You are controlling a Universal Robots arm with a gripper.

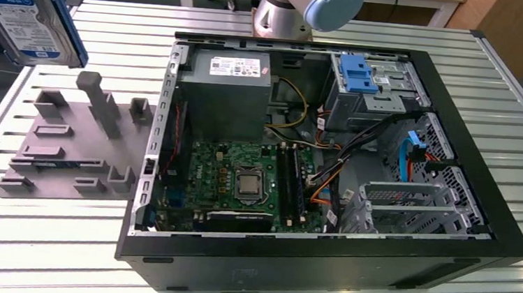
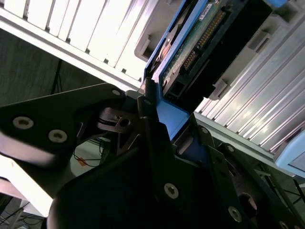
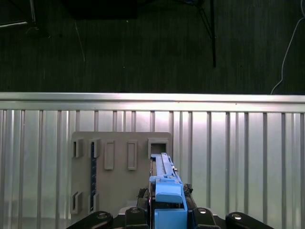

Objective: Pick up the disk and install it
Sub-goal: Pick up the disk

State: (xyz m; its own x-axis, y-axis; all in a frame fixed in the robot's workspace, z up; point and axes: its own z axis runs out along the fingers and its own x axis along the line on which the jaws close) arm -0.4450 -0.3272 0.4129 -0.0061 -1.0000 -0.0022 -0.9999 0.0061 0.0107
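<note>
A robot gripper (image 2: 171,121) holds the disk (image 1: 29,13) in the air, well clear of the open computer case (image 1: 326,270) on a slatted metal table (image 1: 49,242). In the exterior view the disk hangs at the far corner on that view's left, tilted, with its white-and-blue label facing the camera and its blue plastic frame showing along one edge. It is raised above the table, out past the grey holder plate (image 1: 66,138) with its upright pegs and slots, and it touches neither the plate nor the case.

In the second wrist view the black fingers (image 2: 151,138) are closed on the blue frame of the disk (image 2: 190,47), one on each side. The drive's green circuit board and connector edge rise out of the grip. The first wrist view looks along the disk (image 3: 164,176) edge-on, with the gripper (image 3: 167,210) clamped at its near end. The grey holder plate (image 3: 119,181) and the ribbed table (image 3: 248,162) lie beneath it.

The case lies on its side with the cover off (its inside is open to the camera). A grey power supply box (image 1: 229,88) sits at the far end, and a green circuit board (image 1: 231,179) lies nearer the camera. A blue plastic bracket (image 1: 358,74) sits in the drive cage towards the exterior view's right. The arm's base (image 1: 296,9) stands behind the case at the table's far edge.
</note>
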